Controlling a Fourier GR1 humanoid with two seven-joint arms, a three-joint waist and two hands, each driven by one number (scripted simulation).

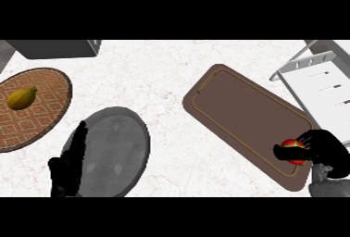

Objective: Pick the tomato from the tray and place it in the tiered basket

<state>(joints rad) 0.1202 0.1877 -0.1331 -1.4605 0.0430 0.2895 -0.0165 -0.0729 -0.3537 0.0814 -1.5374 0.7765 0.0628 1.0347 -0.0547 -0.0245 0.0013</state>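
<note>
A red tomato (295, 149) with a green top lies at the near right end of a long brown tray (242, 115). My right hand (321, 148) curls round the tomato from the right, its thumb across the fruit and its fingers over the far side. The white wire tiered basket (320, 78) stands at the right edge, just beyond the tray. At the lower left my left hand (68, 162) rests open, fingers up, over a grey plate.
A grey round plate (113, 150) lies at the lower left. A brown patterned round mat (41, 111) with a yellow fruit (21, 97) on it sits at the left edge. A dark grey box (54, 47) stands at the top left.
</note>
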